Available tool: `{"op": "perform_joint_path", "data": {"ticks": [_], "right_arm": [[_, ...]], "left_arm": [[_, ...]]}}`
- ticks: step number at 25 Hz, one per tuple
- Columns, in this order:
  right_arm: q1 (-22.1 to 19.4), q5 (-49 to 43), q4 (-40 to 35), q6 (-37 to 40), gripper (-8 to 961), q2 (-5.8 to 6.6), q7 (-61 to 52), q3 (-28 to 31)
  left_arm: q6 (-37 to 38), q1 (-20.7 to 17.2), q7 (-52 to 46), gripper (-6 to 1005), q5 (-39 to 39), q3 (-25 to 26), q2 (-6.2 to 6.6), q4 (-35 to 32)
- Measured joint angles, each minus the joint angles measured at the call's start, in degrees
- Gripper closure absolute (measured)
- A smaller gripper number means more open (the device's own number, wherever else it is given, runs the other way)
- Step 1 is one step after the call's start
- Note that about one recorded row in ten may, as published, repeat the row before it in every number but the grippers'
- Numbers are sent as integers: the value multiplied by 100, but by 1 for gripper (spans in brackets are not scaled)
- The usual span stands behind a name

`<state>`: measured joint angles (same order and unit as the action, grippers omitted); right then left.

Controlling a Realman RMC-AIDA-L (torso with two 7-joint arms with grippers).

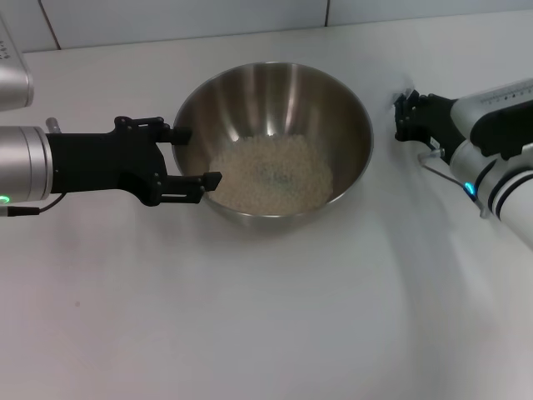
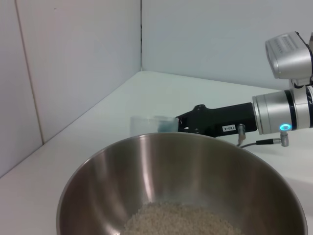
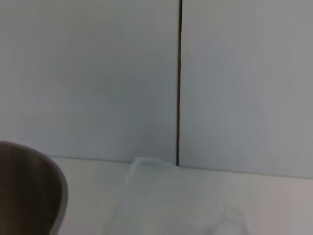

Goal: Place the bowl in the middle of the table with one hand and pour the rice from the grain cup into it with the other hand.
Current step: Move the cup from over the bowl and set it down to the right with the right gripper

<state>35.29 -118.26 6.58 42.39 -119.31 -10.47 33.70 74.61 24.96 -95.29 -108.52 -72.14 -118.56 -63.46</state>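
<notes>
The steel bowl [image 1: 333,108] stands on the white table [image 1: 250,317] near the middle, with a heap of rice [image 1: 271,175] in its bottom. It also shows in the left wrist view [image 2: 161,171], with the rice [image 2: 181,220]. My left gripper [image 1: 193,156] is open at the bowl's left side, its fingers level with the rim and wall. My right gripper [image 1: 404,117] is to the right of the bowl, shut on the clear grain cup [image 2: 151,124], which looks empty. The cup fills the near part of the right wrist view [image 3: 166,196] and hardly shows in the head view.
A white tiled wall [image 1: 166,17] runs along the table's far edge, close behind the bowl. A silver arm part [image 1: 12,79] sits at the far left. Bare tabletop stretches in front of the bowl.
</notes>
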Motion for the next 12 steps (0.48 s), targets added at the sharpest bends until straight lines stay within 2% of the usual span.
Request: {"op": "perform_joint_path", "data": {"ticks": [4,9,12], "right_arm": [[-270,-5,195,268,916,1,12,24],[-662,-5,376,951,731,11,18,51],[-869,-5,486,1175,490,23,23,27]], "left_arm": [[1,0,-10,194,-2,0,0,0],[10,19,-25,194,-2,0,3,0],[30,29,-35,194,-2,0,5,0]]}}
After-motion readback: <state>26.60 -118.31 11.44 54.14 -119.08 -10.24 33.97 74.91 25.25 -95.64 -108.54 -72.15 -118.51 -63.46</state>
